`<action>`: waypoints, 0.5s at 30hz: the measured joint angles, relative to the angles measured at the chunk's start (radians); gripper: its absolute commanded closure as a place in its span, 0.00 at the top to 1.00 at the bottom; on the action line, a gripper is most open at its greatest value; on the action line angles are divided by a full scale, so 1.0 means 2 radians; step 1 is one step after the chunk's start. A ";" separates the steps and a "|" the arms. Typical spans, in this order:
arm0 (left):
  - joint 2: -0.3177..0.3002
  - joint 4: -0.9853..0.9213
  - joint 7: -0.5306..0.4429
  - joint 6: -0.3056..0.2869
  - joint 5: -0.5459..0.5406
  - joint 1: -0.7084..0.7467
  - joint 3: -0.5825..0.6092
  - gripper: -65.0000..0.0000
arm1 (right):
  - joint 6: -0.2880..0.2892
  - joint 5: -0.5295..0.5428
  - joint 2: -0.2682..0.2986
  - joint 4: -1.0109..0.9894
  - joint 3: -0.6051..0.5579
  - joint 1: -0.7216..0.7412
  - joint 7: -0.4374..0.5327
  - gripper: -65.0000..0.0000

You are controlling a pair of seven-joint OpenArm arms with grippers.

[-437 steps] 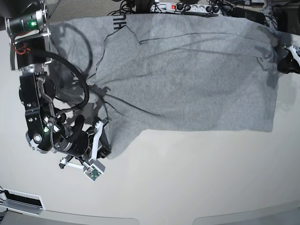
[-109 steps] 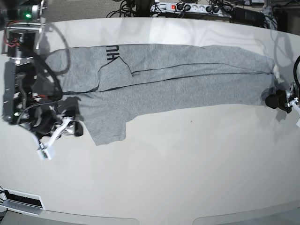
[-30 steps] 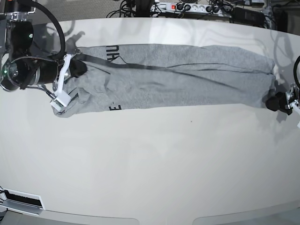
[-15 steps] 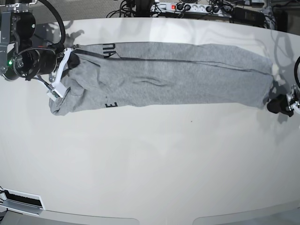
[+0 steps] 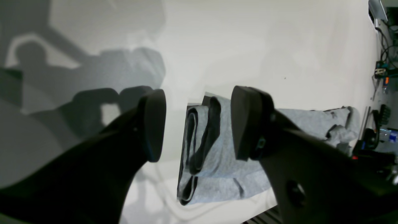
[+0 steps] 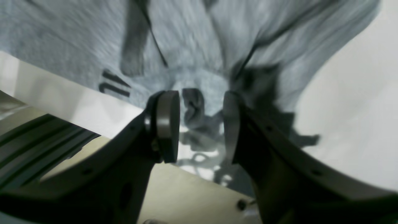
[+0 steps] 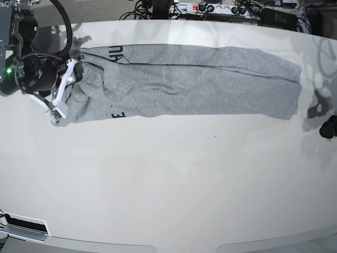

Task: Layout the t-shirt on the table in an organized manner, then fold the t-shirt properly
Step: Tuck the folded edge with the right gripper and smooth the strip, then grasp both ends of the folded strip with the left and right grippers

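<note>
The grey t-shirt [image 7: 200, 84] lies as a long folded band across the back of the white table [image 7: 184, 184], with black lettering [image 7: 118, 114] on its near edge. My right gripper [image 7: 67, 87] sits over the band's left end. In the right wrist view its jaws [image 6: 197, 124] stand apart, with nothing held in the gap. My left gripper [image 7: 327, 127] is off the cloth, just beyond its right end. Its jaws [image 5: 197, 124] are open and hold nothing, and the folded end of the t-shirt [image 5: 214, 155] shows past them.
A power strip and cables [image 7: 210, 8] run along the table's back edge, close behind the shirt. More cables [image 5: 382, 68] show past the table in the left wrist view. The table's back edge [image 6: 77, 105] lies well behind the right gripper.
The right gripper's jaws have opened and let go of the shirt's left end. The band now lies flatter and a little farther back. The left gripper has drawn away from the right end.
</note>
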 measured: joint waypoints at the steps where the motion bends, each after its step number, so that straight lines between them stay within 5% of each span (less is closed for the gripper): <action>1: 0.000 0.000 0.000 0.000 -0.002 0.000 0.000 0.53 | 0.000 0.000 0.000 0.014 0.000 0.000 0.014 0.40; 5: 0.000 0.000 0.000 0.000 -0.007 0.000 0.000 0.53 | -0.009 -0.019 -0.001 0.016 0.000 0.002 0.119 0.40; 8: 0.000 0.000 0.000 0.000 -0.007 0.000 0.000 0.53 | -0.064 -0.055 -0.001 -0.011 0.000 0.002 0.177 0.60; 11: 0.000 0.000 0.000 0.000 -0.008 0.000 0.000 0.53 | -0.135 -0.069 -0.002 -0.049 0.000 0.011 0.191 0.70; 15: 0.001 0.000 0.000 0.000 -0.007 0.000 0.000 0.53 | -0.159 -0.082 -0.003 -0.099 0.000 0.034 0.195 0.70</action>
